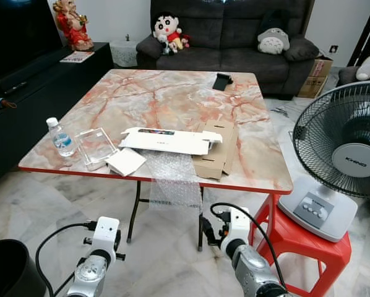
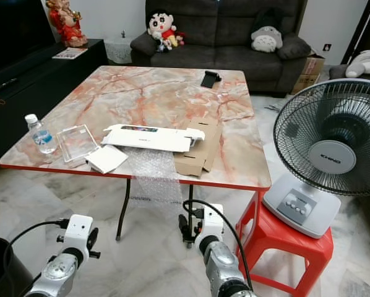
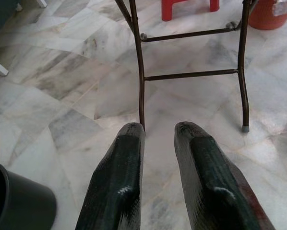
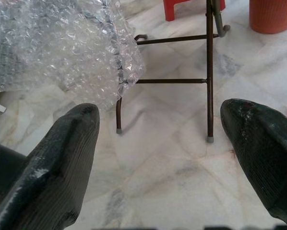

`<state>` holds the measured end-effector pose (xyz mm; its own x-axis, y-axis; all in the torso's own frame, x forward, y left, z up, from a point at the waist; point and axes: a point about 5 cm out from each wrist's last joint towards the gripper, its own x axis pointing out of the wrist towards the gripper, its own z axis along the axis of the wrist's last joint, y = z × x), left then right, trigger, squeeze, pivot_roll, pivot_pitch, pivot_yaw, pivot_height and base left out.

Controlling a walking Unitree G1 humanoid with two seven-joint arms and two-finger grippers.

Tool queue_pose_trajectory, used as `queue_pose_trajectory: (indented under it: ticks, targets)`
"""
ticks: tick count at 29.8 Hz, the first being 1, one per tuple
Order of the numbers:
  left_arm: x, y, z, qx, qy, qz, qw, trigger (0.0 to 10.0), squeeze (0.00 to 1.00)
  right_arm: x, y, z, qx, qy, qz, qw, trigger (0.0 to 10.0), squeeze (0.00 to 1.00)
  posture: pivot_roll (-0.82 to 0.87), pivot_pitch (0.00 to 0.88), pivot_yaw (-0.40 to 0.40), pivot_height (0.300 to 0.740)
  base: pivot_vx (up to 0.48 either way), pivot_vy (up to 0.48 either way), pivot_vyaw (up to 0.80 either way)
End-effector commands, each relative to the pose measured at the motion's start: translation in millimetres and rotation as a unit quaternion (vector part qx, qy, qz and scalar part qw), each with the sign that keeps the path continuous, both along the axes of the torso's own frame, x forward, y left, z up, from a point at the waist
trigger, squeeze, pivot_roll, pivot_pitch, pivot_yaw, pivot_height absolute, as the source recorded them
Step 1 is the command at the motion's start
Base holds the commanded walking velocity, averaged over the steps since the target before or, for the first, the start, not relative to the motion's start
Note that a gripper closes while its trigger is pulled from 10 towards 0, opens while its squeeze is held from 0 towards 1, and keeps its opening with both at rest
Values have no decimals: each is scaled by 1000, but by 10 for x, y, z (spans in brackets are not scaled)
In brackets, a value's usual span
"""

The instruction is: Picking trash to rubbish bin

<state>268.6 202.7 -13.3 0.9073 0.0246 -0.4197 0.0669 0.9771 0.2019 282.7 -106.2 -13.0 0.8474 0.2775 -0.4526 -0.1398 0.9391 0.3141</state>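
Observation:
The trash lies on the marble table [image 1: 172, 93], near its front edge: a small water bottle [image 1: 61, 137], a clear plastic tray [image 1: 97, 147], a white paper [image 1: 125, 161], a long white box [image 1: 169, 140] and flat cardboard [image 1: 217, 151]. Bubble wrap [image 1: 169, 179] hangs over the front edge and hangs close ahead in the right wrist view [image 4: 62, 48]. A black bin [image 1: 8, 269] stands on the floor at my lower left. Both arms are held low in front of the table. My left gripper [image 3: 159, 132] is partly open and empty. My right gripper [image 4: 160, 115] is wide open and empty.
A standing fan [image 1: 346, 154] sits on a red stool [image 1: 296, 247] right of the table. The table's metal legs [image 3: 141, 72] cross the marble floor ahead. A dark TV cabinet [image 1: 24, 105] runs along the left. A sofa [image 1: 234, 37] stands behind, and a black object [image 1: 222, 81] lies at the table's far side.

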Motion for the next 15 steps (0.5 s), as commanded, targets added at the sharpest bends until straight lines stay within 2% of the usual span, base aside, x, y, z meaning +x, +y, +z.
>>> queue_pose_trajectory:
  ticks: [1, 11, 12, 13, 15]
  targets:
    - [-11, 9, -12, 1, 6, -3, 1000, 10000, 0, 86, 19, 87, 9, -18, -1, 1000, 10000, 1000, 40, 0, 0, 740, 0, 0, 0]
    - [-15, 15, -18, 3, 9, -2, 1000, 10000, 0, 105, 26, 106, 12, -20, 0, 1000, 10000, 1000, 42, 0, 0, 740, 0, 0, 0]
    - [-15, 15, -19, 3, 10, -2, 1000, 10000, 0, 103, 35, 104, 15, -18, 2, 1000, 10000, 941, 41, 0, 1, 740, 0, 0, 0]
    - [-15, 15, -19, 3, 10, -3, 1000, 10000, 0, 100, 51, 102, 23, -15, 6, 1000, 10000, 655, 42, 0, 1, 740, 0, 0, 0]
    - [-15, 15, -18, 3, 10, -3, 1000, 10000, 0, 100, 62, 103, 27, -14, 8, 999, 10000, 655, 42, 0, 1, 740, 0, 0, 0]
